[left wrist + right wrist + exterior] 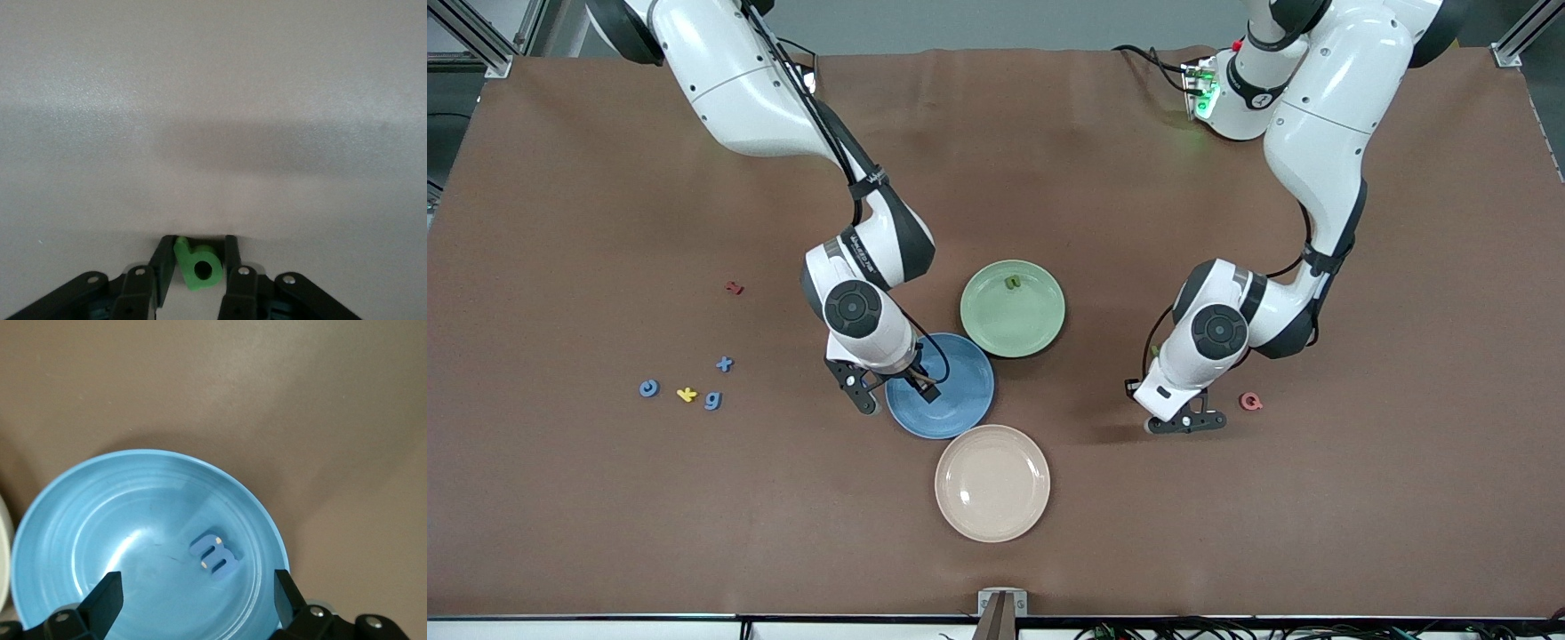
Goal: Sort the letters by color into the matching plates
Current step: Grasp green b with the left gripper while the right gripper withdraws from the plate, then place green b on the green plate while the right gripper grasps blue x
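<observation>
Jaws spread wide, the right gripper [193,600] hangs over the blue plate [960,409], where a blue letter m [214,555] lies released on the glaze; the left gripper [195,267] sits low at the table toward the left arm's end, its fingers [162,263] closing either side of a green letter p [198,265], beside a pink Q [1251,402]. One green letter [1012,283] rests in the green plate [1014,324]; the beige plate [992,483] lies nearest the front camera; blue o [648,388], x [724,364] and g [712,400] wait with a yellow k [686,394] toward the right arm's end.

A round cream plate [992,483] is seen on the brown-covered table [1227,533], nearest the front camera. A pink letter Q [1251,402], a small yellow letter [687,395] and a small dark red letter [735,287] are noted lying flat.
</observation>
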